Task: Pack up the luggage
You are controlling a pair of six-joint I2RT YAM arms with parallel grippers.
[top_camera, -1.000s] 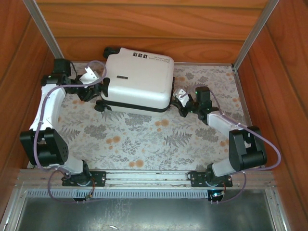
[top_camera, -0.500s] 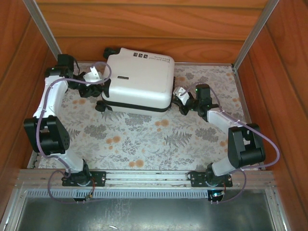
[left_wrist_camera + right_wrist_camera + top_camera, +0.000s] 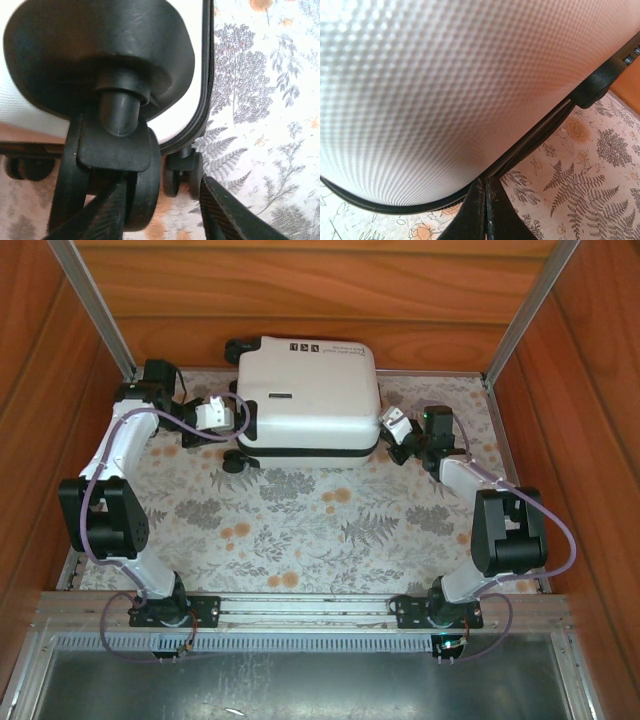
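Overhead view, wrist cameras close against luggage (image 3: pixel 305 400)

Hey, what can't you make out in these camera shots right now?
Inside of the suitcase: top view, it is shut.
Label marks on it: top view, too small to read.
Contact between left jaws and wheel: left wrist view, the wheel overlaps one jaw.
Rest of the suitcase: right wrist view, blurred close up and cut off by the edges.

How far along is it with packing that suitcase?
Done, it seems: the suitcase is shut and lies flat. In hand: the left claw stands open at a wheel; the right claw, shut, is by the zipper. To do: I cannot tell if it is fully zipped.
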